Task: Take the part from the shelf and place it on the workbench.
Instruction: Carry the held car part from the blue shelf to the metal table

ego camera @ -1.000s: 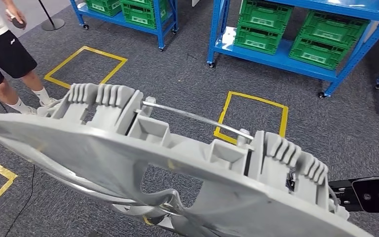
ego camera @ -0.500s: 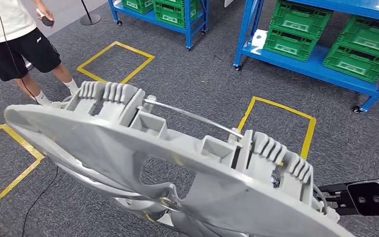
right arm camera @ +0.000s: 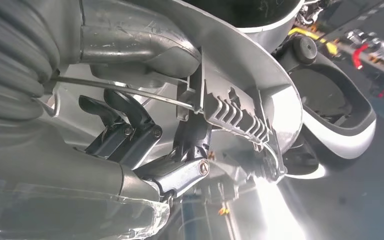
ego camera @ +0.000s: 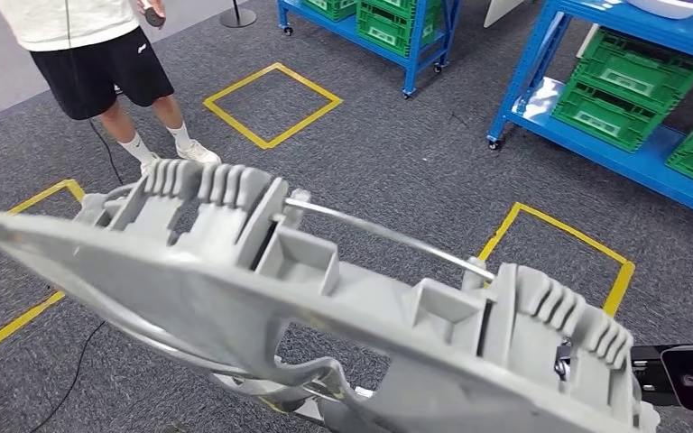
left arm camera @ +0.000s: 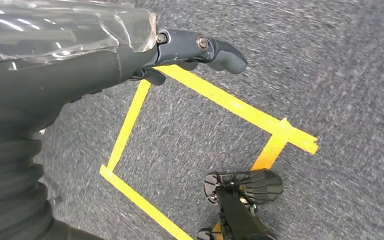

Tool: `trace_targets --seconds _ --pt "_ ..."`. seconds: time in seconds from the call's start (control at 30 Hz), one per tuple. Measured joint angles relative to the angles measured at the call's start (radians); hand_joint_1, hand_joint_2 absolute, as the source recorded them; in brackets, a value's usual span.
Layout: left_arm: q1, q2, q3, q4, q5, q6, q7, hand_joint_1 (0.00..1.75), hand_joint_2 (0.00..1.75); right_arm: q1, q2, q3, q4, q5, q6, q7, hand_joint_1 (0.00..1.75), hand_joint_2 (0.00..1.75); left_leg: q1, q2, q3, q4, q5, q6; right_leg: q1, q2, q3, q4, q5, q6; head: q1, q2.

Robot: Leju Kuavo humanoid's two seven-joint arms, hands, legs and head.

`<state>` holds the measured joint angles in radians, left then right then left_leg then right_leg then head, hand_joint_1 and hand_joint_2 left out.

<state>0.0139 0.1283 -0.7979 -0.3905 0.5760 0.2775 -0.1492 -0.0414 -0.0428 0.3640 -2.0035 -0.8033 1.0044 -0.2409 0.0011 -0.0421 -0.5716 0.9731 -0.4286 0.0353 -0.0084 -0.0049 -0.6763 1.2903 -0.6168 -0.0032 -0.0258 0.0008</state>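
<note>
Part (ego camera: 235, 298) — large grey moulded panel with ribbed clips, box-shaped pockets and a thin metal rod (ego camera: 388, 236) across its back. Held aloft in front of the robot, tilted, well above the grey carpet (ego camera: 388, 153); off the shelf, not on any workbench.

Right hand (right arm camera: 145, 145) — dark fingers (right arm camera: 115, 110) curled in against the underside of the part beside a ribbed clip, clamped on it. This hand bears the load.

Left hand (left arm camera: 180, 50) — the left wrist view shows a thumb and a short finger above bare carpet and yellow tape, nothing between them there; whether it is apart or helping to steady the part cannot be told.

Surroundings — yellow taped squares (ego camera: 271, 104) on the carpet; blue wheeled shelving (ego camera: 595, 126) with green crates (ego camera: 627, 86) towards the far right corner of the floor; a person (ego camera: 99, 63) standing at the far left edge of the floor, near a taped square.

Step in hand, as judged — the carry: part already taken, robot between shelf and workbench. No workbench is to be seen.

Next move calls for — bringing the workbench into sight, keeping the wide panel level and clear of the shelving and the person, then lowering it flat before the fingers let go. The panel hides much of the floor ahead, so footing needs care.
</note>
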Motion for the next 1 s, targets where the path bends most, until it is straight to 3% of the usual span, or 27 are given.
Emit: trace_targets --seconds 0.03,0.1,0.13,0.2,0.27,0.3,0.37,0.43,0.5,0.53,0.6,0.63,0.7,0.73,0.8,0.87,0.93,1.0 --pt "0.0 0.0 0.0 0.0 0.001 0.0 0.0 0.0 1.75 0.0 0.0 -0.002 0.0 0.0 0.001 -0.001 1.75 1.75 0.0 -0.015 0.0 0.002 0.0 -0.001 -0.001 0.002 0.002 -0.012 0.013 0.008 0.0 0.0" --pt "0.0 0.0 0.0 -0.001 0.003 0.002 -0.001 0.0 1.75 -0.002 0.0 -0.007 0.0 0.002 0.002 -0.003 1.75 1.75 0.002 -0.044 0.0 0.009 -0.003 -0.005 -0.007 0.02 0.058 -0.142 0.074 0.026 0.0 0.0" --pt "0.0 0.0 0.001 -0.002 0.005 0.004 -0.002 0.0 1.75 -0.003 0.0 -0.01 0.0 0.004 0.002 -0.005 1.75 1.75 0.001 -0.057 -0.002 0.015 -0.006 -0.01 -0.008 0.034 0.089 -0.211 0.103 0.029 0.0 0.0" --pt "0.0 0.0 0.004 -0.006 0.011 0.008 -0.004 0.0 1.75 -0.006 0.001 -0.013 -0.001 0.007 0.002 -0.015 1.75 1.75 -0.001 -0.077 -0.009 0.023 -0.01 -0.02 -0.009 0.052 0.12 -0.279 0.13 0.019 0.0 0.0" --pt "0.005 0.002 0.007 -0.008 0.02 0.009 -0.003 0.0 1.75 -0.011 0.002 -0.013 -0.001 0.006 -0.004 -0.025 1.75 1.75 0.001 -0.088 -0.016 0.026 -0.009 -0.029 -0.005 0.039 0.121 -0.28 0.135 0.002 0.0 0.0" --pt "0.009 0.003 0.008 -0.009 0.026 0.007 -0.003 0.0 1.75 -0.015 0.003 -0.013 -0.001 0.002 -0.01 -0.029 1.75 1.75 0.002 -0.077 -0.021 0.03 -0.012 -0.034 -0.006 0.032 0.122 -0.281 0.137 -0.003 0.0 0.0" --pt "0.017 0.008 0.01 -0.015 0.036 0.006 -0.003 0.0 1.75 -0.02 0.004 -0.013 -0.001 -0.008 -0.024 -0.035 1.75 1.75 0.002 -0.026 -0.048 0.083 -0.042 -0.043 -0.008 0.016 0.124 -0.283 0.138 -0.013 -0.005 0.0" --pt "0.02 0.012 0.01 -0.024 0.041 0.012 -0.008 0.0 1.75 -0.022 0.005 -0.013 -0.001 -0.013 -0.036 -0.038 1.75 1.75 0.004 0.022 -0.109 0.206 -0.101 -0.049 -0.004 -0.005 0.125 -0.283 0.136 -0.021 -0.01 0.0" --pt "0.023 0.016 0.01 -0.032 0.041 0.029 -0.015 0.0 1.75 -0.022 0.005 -0.013 0.0 -0.013 -0.042 -0.041 1.75 1.75 0.008 0.032 -0.166 0.312 -0.134 -0.052 0.0 -0.03 0.124 -0.283 0.133 -0.025 -0.01 0.0" --pt "0.025 0.018 0.01 -0.036 0.041 0.037 -0.018 0.0 1.75 -0.022 0.005 -0.013 0.0 -0.013 -0.045 -0.043 1.75 1.75 0.009 0.035 -0.17 0.316 -0.125 -0.052 0.001 -0.042 0.125 -0.283 0.132 -0.026 -0.01 0.0" --pt "0.027 0.025 0.01 -0.042 0.04 0.046 -0.022 0.0 1.75 -0.024 0.005 -0.013 0.001 -0.013 -0.049 -0.044 1.75 1.75 0.008 0.054 -0.117 0.211 -0.067 -0.047 0.004 -0.064 0.127 -0.283 0.13 -0.026 -0.01 0.0" --pt "0.027 0.029 0.01 -0.046 0.04 0.047 -0.023 0.0 1.75 -0.025 0.005 -0.013 0.001 -0.013 -0.05 -0.044 1.75 1.75 0.004 0.079 -0.079 0.139 -0.042 -0.042 0.007 -0.074 0.128 -0.283 0.128 -0.024 -0.01 0.0" --pt "0.024 0.035 0.011 -0.054 0.041 0.048 -0.028 0.0 1.75 -0.028 0.005 -0.012 0.001 -0.011 -0.052 -0.044 1.75 1.75 -0.005 0.114 -0.032 0.05 -0.019 -0.033 0.012 -0.091 0.132 -0.284 0.123 -0.017 -0.009 0.0" --pt "0.023 0.037 0.012 -0.057 0.041 0.048 -0.031 0.0 1.75 -0.029 0.006 -0.012 0.001 -0.01 -0.053 -0.044 1.75 1.75 -0.01 0.116 -0.029 0.039 -0.021 -0.028 0.013 -0.101 0.134 -0.285 0.122 -0.012 -0.009 0.0" --pt "0.024 0.041 0.013 -0.06 0.041 0.043 -0.033 0.0 1.75 -0.031 0.008 -0.011 0.001 -0.008 -0.055 -0.042 1.75 1.75 -0.009 0.093 -0.025 0.029 -0.015 -0.019 0.011 -0.115 0.138 -0.287 0.118 -0.003 -0.009 0.0" --pt "0.023 0.043 0.013 -0.063 0.041 0.033 -0.033 0.0 1.75 -0.033 0.009 -0.01 0.0 -0.008 -0.055 -0.039 1.75 1.75 -0.003 0.067 -0.012 0.014 -0.004 -0.007 0.009 -0.078 0.125 -0.248 0.094 0.001 -0.007 0.0" --pt "0.017 0.043 0.012 -0.065 0.041 0.024 -0.033 0.0 1.75 -0.033 0.008 -0.01 0.001 -0.008 -0.053 -0.038 1.75 1.75 -0.001 0.039 -0.008 0.008 0.003 0.001 0.006 -0.021 0.07 -0.129 0.043 -0.003 -0.004 0.0" --pt "0.013 0.042 0.012 -0.066 0.041 0.016 -0.032 0.0 1.75 -0.031 0.006 -0.01 0.003 -0.009 -0.05 -0.038 1.75 1.75 -0.002 0.01 -0.01 0.009 0.005 0.003 0.003 -0.001 0.007 -0.011 0.007 -0.002 -0.001 0.0"
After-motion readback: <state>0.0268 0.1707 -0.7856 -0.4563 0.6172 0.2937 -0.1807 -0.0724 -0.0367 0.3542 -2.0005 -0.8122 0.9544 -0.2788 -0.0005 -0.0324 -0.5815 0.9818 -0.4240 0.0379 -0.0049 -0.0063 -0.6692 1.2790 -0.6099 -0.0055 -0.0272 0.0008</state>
